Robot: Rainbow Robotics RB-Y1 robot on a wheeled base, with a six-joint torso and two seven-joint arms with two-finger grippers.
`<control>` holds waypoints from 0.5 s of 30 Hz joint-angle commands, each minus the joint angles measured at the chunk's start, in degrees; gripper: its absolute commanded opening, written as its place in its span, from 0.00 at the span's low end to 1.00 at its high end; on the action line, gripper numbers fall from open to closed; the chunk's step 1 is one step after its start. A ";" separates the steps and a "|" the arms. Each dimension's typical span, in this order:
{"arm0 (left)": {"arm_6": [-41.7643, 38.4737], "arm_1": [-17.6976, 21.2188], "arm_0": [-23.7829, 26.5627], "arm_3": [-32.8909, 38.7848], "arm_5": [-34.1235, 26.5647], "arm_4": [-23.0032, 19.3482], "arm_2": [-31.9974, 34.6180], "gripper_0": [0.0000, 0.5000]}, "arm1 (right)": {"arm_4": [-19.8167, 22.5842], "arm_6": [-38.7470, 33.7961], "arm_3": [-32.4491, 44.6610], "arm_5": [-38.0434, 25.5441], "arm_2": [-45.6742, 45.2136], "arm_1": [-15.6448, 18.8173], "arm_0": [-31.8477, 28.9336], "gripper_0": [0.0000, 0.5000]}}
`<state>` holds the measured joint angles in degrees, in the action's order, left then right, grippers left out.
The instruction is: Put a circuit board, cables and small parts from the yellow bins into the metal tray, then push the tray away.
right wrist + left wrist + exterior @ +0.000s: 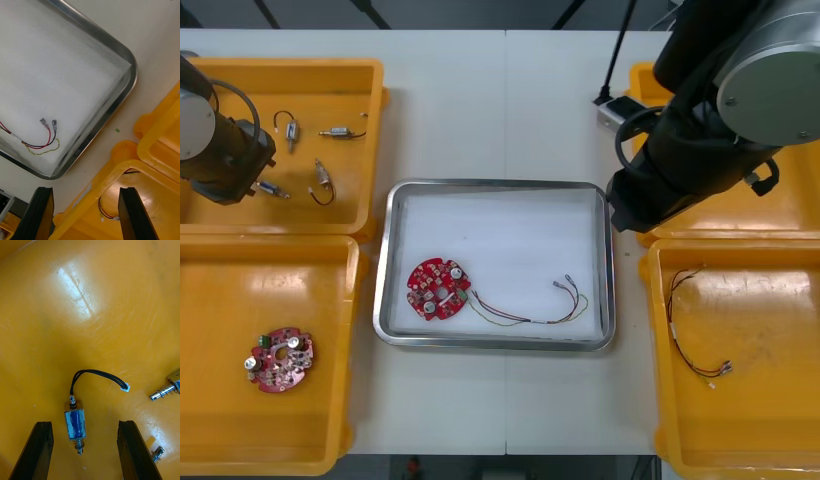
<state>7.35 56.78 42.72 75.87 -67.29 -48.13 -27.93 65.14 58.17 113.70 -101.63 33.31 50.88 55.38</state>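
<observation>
My left gripper [85, 423] is open low inside the far-left yellow bin [372, 150]. A small metal part [75, 424] with a blue body and a black lead lies on the bin floor between the fingers. More small metal parts [323, 180] lie nearby. The metal tray [498, 185], white inside, holds a red circuit board [438, 289] and a red and yellow cable [550, 305]. My right gripper [86, 189] is open and holds nothing. It hangs above the corner of the near-right bin [123, 168], beside the tray's rim [123, 93].
A second circuit board [280, 360] lies in the near-left bin [220, 270]. A thin cable [695, 330] lies in the near-right bin [740, 420]. My right arm [680, 150] covers much of the far-right bin [780, 215]. Bare table lies beyond the tray.
</observation>
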 commanded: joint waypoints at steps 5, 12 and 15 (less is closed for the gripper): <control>5.31 -0.36 2.10 -0.37 0.75 -0.21 -2.13 1.00 | -2.12 -15.02 1.61 -0.59 -10.11 6.69 -8.01 1.00; 6.36 -0.36 2.10 -0.46 0.75 0.06 -2.92 1.00 | -3.09 -24.07 -0.50 -1.03 -16.26 8.62 -12.05 1.00; 6.80 -0.36 2.10 -0.46 0.75 0.06 -2.92 1.00 | -3.18 -26.71 -2.25 -1.29 -17.58 8.71 -12.67 1.00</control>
<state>9.87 56.75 42.73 75.50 -67.02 -48.13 -30.39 62.48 34.77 112.81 -102.34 18.66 57.36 43.33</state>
